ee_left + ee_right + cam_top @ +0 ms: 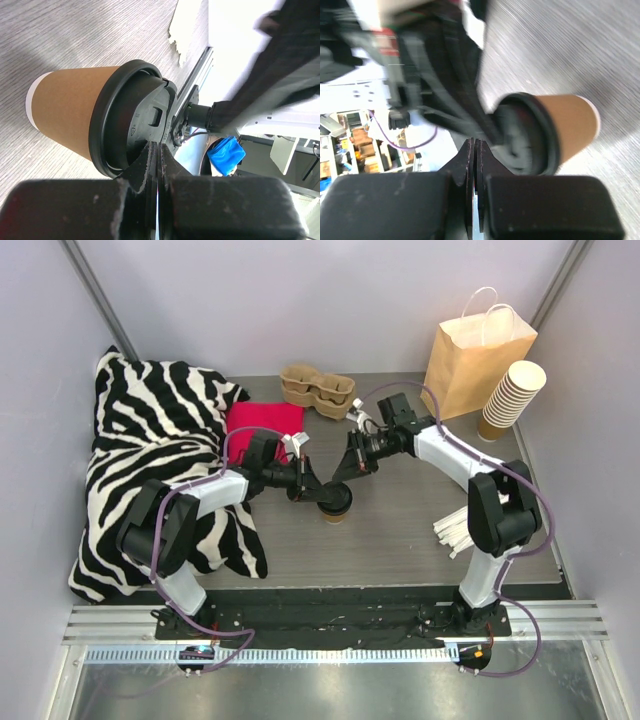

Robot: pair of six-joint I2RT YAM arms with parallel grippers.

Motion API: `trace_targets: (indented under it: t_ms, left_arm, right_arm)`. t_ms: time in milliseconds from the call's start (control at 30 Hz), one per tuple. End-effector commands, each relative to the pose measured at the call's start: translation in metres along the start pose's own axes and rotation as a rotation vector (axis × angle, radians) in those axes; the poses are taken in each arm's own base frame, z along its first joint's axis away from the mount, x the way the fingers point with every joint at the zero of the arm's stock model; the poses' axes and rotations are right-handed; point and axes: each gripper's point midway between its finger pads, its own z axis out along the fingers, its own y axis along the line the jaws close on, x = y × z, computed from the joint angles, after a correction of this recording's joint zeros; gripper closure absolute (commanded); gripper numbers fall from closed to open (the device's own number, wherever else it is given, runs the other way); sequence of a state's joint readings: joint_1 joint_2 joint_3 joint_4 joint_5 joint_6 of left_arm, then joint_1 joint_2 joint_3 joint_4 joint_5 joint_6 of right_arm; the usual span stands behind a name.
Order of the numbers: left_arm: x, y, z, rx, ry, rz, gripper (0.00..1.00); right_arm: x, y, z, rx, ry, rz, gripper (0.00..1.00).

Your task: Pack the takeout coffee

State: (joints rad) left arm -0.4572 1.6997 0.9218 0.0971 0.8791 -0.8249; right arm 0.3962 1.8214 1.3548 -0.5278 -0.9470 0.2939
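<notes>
Grey wood-grain table [400, 540] between pale walls, with the takeout coffee [335, 505] standing upright at centre frame.

From left: a plush zebra cushion [150, 430] and a red cloth [265, 418]. The left gripper [315, 490] has its jaws pressed together on nothing, tips at the glossy black lid [130, 120]. The right gripper [345, 472] is likewise closed and empty, just above the lid. The thin paper wall looks light and crushable and the lid slick, so a gentle hold around the tan body just under the rim seems best. At upper right stands a creased paper bag [475, 365].

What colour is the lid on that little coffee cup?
Black. The lid shows best in the left wrist view.
</notes>
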Motion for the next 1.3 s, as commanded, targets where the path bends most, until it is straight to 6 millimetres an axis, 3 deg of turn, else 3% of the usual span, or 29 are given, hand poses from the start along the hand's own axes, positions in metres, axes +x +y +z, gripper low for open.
trace_targets:
  t_ms: [0, 133, 433, 533, 600, 767, 867, 967, 1133, 1267]
  left_arm:
    - [0.007, 0.031, 0.004, -0.105, 0.007, -0.025, 1.0]
    - [0.006, 0.031, 0.004, -0.104, 0.01, -0.03, 1.0]
    - [0.011, 0.039, 0.006, -0.12, 0.018, -0.047, 1.0]
    - [0.012, 0.045, 0.007, -0.137, 0.025, -0.052, 1.0]
    - [0.015, 0.047, 0.007, -0.147, 0.035, -0.064, 1.0]
    - [0.014, 0.047, 0.006, -0.148, 0.03, -0.059, 1.0]
    - [0.012, 0.045, 0.006, -0.145, 0.025, -0.051, 1.0]
    - [0.011, 0.044, 0.006, -0.146, 0.023, -0.048, 1.0]
    - [0.012, 0.043, 0.006, -0.141, 0.027, -0.047, 1.0]
    - [0.01, 0.041, 0.005, -0.138, 0.022, -0.045, 1.0]
  right_arm:
    - [-0.032, 0.064, -0.029, -0.093, -0.115, -0.122, 0.99]
    - [-0.032, 0.047, -0.02, -0.068, -0.108, -0.093, 0.99]
    - [0.014, -0.058, 0.025, 0.052, 0.024, 0.039, 0.99]
    - [0.023, -0.071, 0.029, 0.043, 0.053, 0.086, 0.99]
    - [0.019, -0.063, 0.025, 0.029, 0.043, 0.074, 0.99]
    - [-0.014, -0.002, -0.001, -0.049, -0.043, -0.022, 0.98]
    - [-0.032, 0.035, -0.021, -0.057, -0.11, -0.111, 0.93]
    - [-0.046, 0.054, -0.035, -0.03, -0.173, -0.169, 0.89]
    - [-0.053, 0.062, -0.031, -0.028, -0.179, -0.184, 0.9]
    - [-0.048, 0.035, -0.012, 0.013, -0.147, -0.137, 0.93]
